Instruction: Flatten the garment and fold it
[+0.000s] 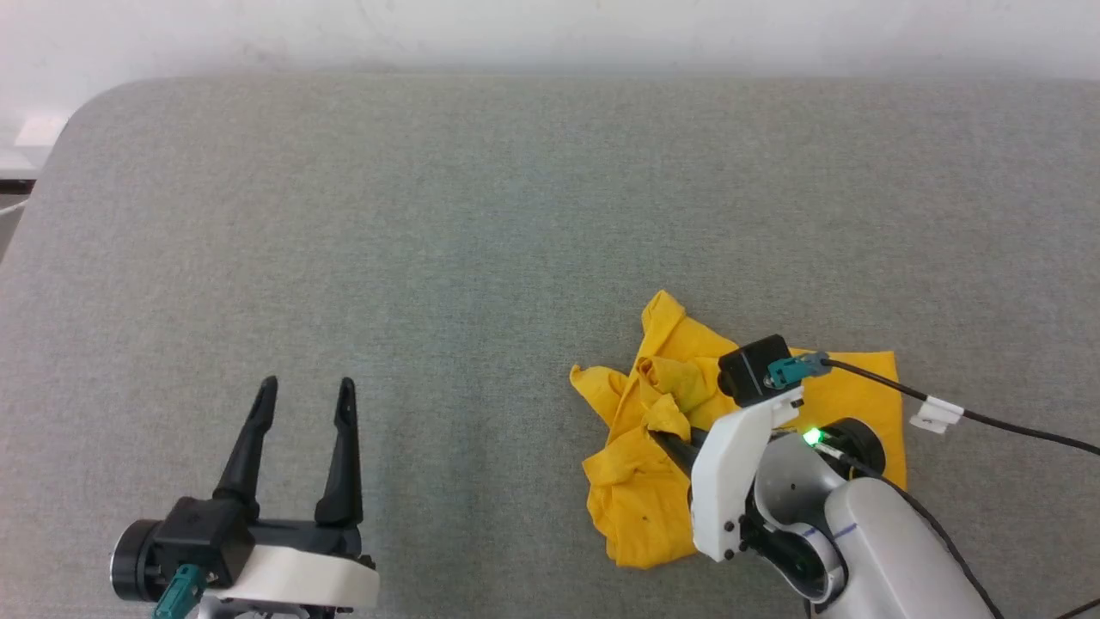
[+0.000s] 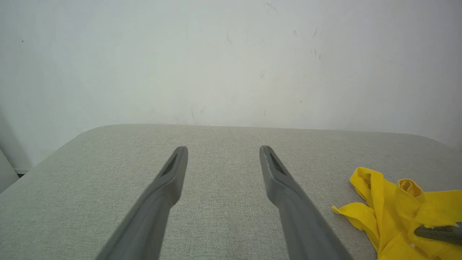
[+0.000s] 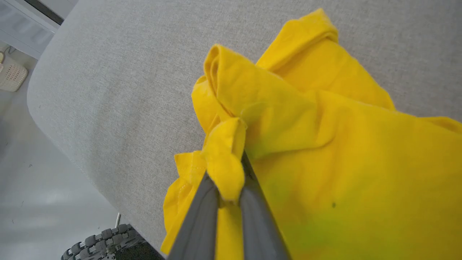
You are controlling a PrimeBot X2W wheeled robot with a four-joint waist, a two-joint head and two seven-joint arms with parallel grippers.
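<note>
Head view, garment (image 1: 653, 499): crumpled yellow heap, right of centre and low in frame, on the grey surface (image 1: 516, 215). Plain side out, no print showing.
Head view, right gripper (image 1: 666, 438): sunk into the middle of the heap, fingers mostly hidden by cloth.
Head view, left gripper (image 1: 308, 384): lower left, well apart from the garment. Jaws spread wide, empty.
Left wrist view, left gripper (image 2: 223, 150): jaws wide over bare surface (image 2: 223, 202), nothing between them. Garment (image 2: 382, 202) at lower right edge.
Right wrist view, right gripper (image 3: 231, 187): bottom centre, jaws closed on a bunched fold of the garment (image 3: 343, 162), cloth pinched at the tips.
Done: one grasp made. Nothing flattened, no fold made.
Left: looks like all of it: spread it out, smooth flat, then every fold.
</note>
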